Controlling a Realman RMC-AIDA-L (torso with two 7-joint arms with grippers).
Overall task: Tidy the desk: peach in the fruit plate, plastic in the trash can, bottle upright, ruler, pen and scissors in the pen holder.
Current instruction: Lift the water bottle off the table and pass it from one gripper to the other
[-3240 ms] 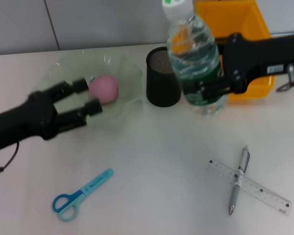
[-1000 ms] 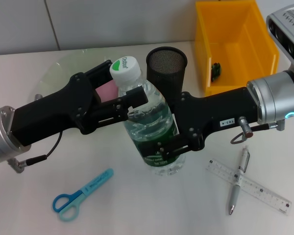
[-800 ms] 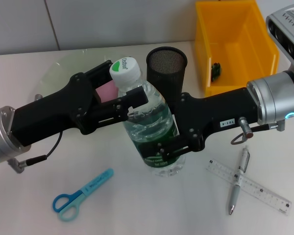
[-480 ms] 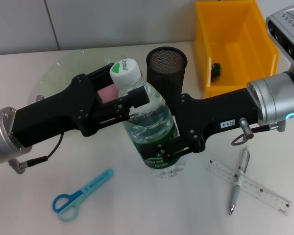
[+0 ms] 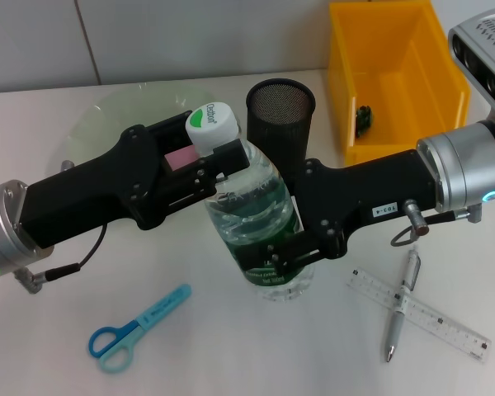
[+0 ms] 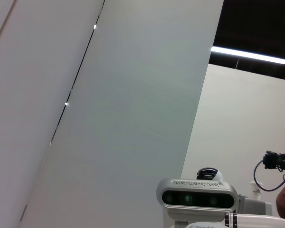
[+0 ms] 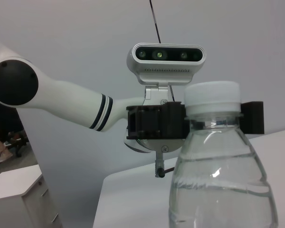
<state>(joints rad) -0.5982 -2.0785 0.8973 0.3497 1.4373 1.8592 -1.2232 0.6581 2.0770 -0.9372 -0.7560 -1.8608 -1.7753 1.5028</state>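
Taking the bottle's neck with the left claw is the step in hand. Nearest me, scissors (image 5: pixel 137 328), ruler (image 5: pixel 421 314) and pen (image 5: pixel 400 304) lie on the tabletop (image 5: pixel 247 355), untouched. Above them the right claw (image 5: pixel 287 252) clamps the bottle's lower body, while the left claw (image 5: pixel 217 161) pinches its neck under the cap. Beyond both claws stand the pen holder (image 5: pixel 280 111) and trash can (image 5: pixel 396 74). Next, I'd judge, the left claw tightens its hold.

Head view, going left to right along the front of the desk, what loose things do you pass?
Scissors → pen, lying across the ruler.
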